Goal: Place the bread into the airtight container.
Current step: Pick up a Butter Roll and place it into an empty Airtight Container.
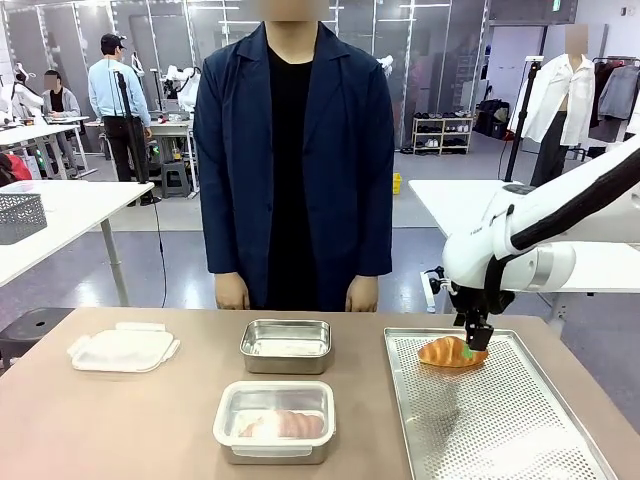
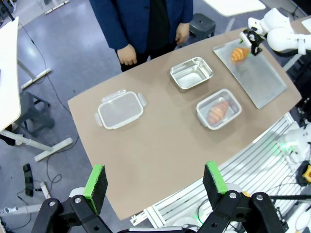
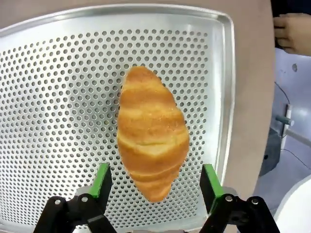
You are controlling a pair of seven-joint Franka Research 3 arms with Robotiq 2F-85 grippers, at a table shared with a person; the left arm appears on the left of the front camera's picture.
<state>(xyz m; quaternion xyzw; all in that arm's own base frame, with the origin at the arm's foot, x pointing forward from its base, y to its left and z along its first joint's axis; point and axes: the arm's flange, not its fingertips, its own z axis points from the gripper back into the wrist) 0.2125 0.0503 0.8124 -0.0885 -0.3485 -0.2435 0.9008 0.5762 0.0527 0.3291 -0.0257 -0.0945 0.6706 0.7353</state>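
A golden croissant, the bread (image 1: 450,352) (image 3: 151,131), lies on the far left part of a perforated metal tray (image 1: 520,430). My right gripper (image 1: 477,335) (image 3: 156,177) is open just above it, and its green pads stand apart on either side of the croissant's near end. A metal airtight container (image 1: 274,420) near the table's front holds another croissant (image 2: 218,110). Behind it stands a second metal container (image 1: 286,345), empty. My left gripper (image 2: 154,182) is open high above the table and holds nothing.
A translucent lid (image 1: 122,350) lies on the left of the table. A person in a dark blue coat stands at the far edge, hands (image 1: 232,292) hanging down. The tray (image 3: 58,97) takes up the table's right side.
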